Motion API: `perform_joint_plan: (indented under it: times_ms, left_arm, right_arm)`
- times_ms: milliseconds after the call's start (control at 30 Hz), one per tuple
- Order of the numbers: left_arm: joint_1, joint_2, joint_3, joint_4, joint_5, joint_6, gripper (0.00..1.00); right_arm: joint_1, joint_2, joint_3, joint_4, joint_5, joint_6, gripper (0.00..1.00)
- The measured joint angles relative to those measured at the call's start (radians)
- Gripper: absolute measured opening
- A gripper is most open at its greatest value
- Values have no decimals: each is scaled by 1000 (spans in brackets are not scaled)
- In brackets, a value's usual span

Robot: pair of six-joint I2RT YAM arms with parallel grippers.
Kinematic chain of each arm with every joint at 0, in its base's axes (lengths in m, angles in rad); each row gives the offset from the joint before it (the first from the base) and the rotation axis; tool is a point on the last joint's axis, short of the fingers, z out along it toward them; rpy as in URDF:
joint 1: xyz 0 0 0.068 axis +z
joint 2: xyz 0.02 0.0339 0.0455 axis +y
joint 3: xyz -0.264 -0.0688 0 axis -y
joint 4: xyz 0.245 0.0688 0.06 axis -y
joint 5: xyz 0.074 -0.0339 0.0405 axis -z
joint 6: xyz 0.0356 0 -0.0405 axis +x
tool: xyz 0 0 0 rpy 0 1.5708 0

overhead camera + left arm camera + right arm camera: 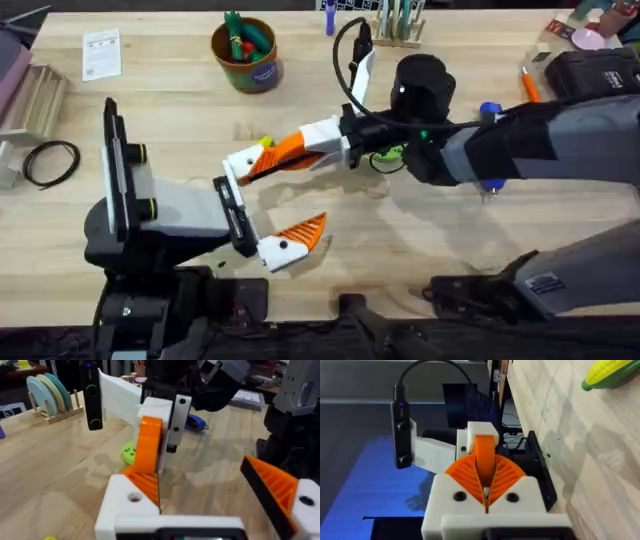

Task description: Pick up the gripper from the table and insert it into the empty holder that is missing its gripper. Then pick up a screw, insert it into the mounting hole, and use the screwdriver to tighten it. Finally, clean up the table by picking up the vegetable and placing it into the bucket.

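Orange tip point(485, 455): ribbed plastic wedge, sitting against the blocky white holder point(125, 505) at centre frame overhead. Right claw point(258, 165) is clamped on the tip, its ribbed orange pads point(465, 472) meeting around it. The right arm reaches in from the right edge, across the middle. Left claw point(278, 198) is spread wide, arm low at lower left. Corn point(607, 372) lies just above the claws. Bucket point(250, 65) sits at upper centre. Table point(450, 230): pale wood grain.

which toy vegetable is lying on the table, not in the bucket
The yellow corn cob, lying loose on the table; the green and red ones stand inside the bucket.
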Motion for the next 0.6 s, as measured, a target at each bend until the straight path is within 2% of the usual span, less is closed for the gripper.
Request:
perform_joint_plan:
  times_ms: [467, 500, 600]
  left_arm:
    - [0, 0, 0, 0, -1, 0, 985]
    - [0, 0, 0, 0, -2, 0, 985]
    - [-2, 0, 0, -1, 10, 4, 985]
  right_arm:
    - [2, 0, 0, 0, 5, 0, 8]
    - [2, 0, 0, -1, 5, 2, 32]
    - [2, 0, 0, -11, 40, 0, 453]
